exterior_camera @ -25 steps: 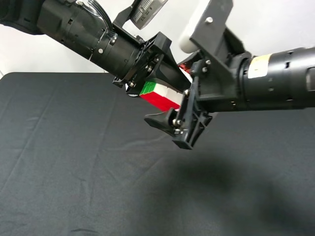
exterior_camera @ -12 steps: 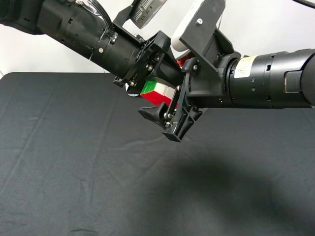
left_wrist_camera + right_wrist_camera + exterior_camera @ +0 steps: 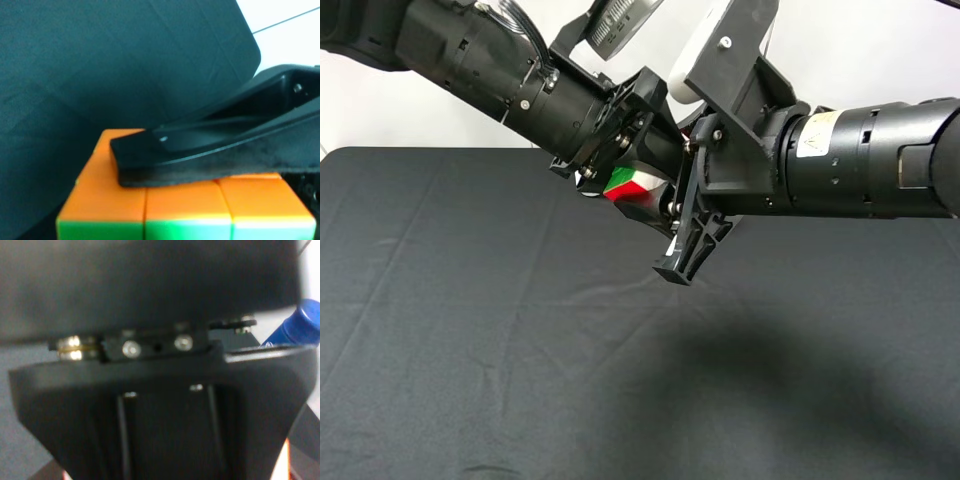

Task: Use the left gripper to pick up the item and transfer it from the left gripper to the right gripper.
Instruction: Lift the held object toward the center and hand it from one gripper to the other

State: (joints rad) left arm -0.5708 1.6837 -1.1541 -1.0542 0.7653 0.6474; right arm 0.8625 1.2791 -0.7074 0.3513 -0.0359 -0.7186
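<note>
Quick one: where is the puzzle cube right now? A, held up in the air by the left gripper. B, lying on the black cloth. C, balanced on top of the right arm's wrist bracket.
A: the left gripper clamps the puzzle cube in mid-air, well above the black cloth, with the right gripper right up against it.

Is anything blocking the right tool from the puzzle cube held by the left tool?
Nothing visible does. The multicoloured puzzle cube sits in the black left tool, and the black right tool is close beside it.
</note>
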